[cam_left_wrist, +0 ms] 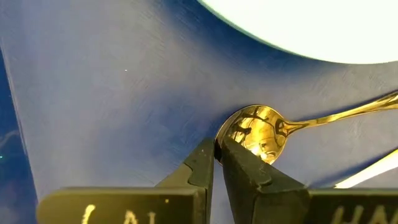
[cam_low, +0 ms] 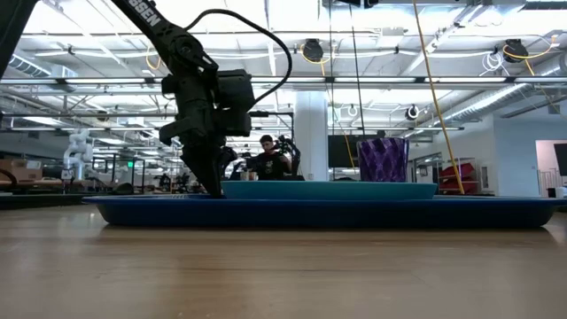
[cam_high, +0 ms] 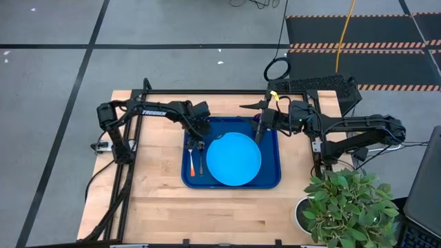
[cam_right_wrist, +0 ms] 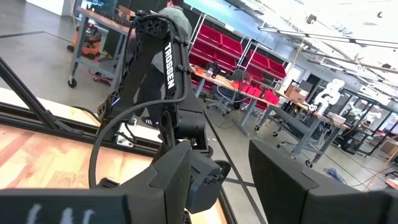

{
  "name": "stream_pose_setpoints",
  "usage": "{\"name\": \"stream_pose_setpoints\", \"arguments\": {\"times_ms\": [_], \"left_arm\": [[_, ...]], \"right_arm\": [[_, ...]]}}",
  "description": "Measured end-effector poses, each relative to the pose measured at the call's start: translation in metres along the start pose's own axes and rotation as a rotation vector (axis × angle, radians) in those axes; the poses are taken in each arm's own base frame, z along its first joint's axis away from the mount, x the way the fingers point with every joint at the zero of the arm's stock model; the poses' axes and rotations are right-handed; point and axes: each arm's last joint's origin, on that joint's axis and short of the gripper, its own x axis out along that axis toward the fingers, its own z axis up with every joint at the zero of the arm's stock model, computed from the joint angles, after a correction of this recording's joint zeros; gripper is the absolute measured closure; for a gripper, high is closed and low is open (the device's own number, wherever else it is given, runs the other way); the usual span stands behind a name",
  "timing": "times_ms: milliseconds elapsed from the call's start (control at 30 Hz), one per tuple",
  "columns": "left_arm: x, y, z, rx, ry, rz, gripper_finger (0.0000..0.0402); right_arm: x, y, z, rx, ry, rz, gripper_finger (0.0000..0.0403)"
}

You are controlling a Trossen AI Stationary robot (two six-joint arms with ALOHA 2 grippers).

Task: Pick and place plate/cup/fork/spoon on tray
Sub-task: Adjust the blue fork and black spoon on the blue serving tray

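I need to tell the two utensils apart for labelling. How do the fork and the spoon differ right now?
The fork has silver tines and an orange-red handle; the spoon is shiny gold all over. The fork lies free on the tray; the spoon's bowl is pinched by the left claw. Both are slim and lie beside the plate.

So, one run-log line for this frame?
tray: plate, fork, cup, spoon on it | left pincer: shut on spoon bowl rim | right pincer: open, empty, above tray's far right corner
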Motion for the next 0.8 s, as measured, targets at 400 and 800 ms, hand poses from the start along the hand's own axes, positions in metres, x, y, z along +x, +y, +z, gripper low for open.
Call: {"name": "stream_pose_setpoints", "arguments": {"times_ms": [400, 800], "left_arm": [[-0.0008, 0.0023, -0.0038, -0.01, 0.054, 0.052, 0.0366], [-0.0008, 0.0021, -0.0042, -0.037, 0.057, 0.05, 0.0366]], "right_arm": [[0.0, 0.0001, -0.0001, 0.0, 0.0, 0.0, 0.0245], [0.0, 0.0001, -0.0001, 0.0, 0.0, 0.0, 0.0245]]}}
